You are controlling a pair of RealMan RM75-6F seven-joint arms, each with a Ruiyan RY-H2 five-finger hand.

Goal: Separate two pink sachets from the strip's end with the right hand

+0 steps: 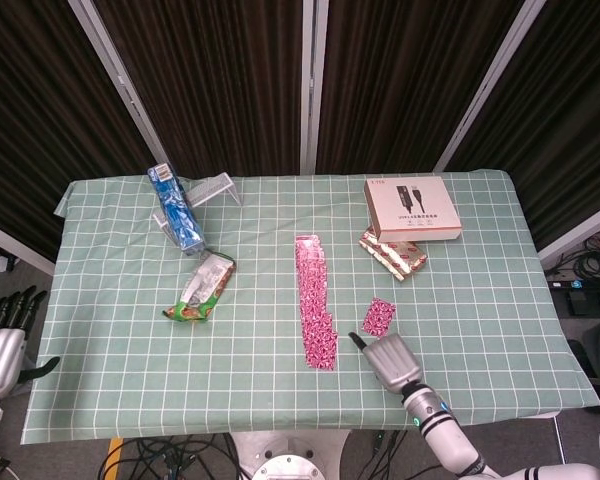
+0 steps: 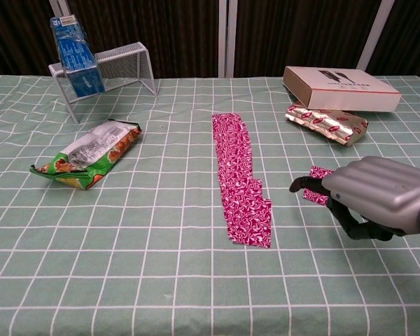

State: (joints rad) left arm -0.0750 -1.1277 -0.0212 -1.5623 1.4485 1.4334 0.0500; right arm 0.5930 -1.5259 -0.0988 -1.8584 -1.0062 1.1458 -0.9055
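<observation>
Covering the whole work surface is the green checked tablecloth [image 1: 130, 370], and everything you need lies on it. At its far left a white wire rack [image 2: 119, 59] props up a blue carton [image 2: 75, 56]; at the far right sits the white box [image 1: 412, 208] with a cable pictured on its lid, and a gold snack packet [image 2: 327, 122] lies just in front of it. A green snack bag [image 1: 202, 287] rests left of centre.

Your pink sachet strip [image 1: 315, 298] runs down the middle of the cloth, its near end stepped where it widens. The small separated pink piece [image 1: 378, 316] lies flat on the cloth to the strip's right, apart from it; in the chest view your hand covers most of it.

Your right hand [image 2: 378, 196] is low over the cloth just near that piece, back of the hand up, fingers curled under and one dark fingertip [image 2: 296, 185] pointing toward the strip. It holds nothing that either view shows, and the pink piece lies free of it.

Your left hand [image 1: 2, 335] hangs off the table's left edge, fingers spread and holding nothing.
</observation>
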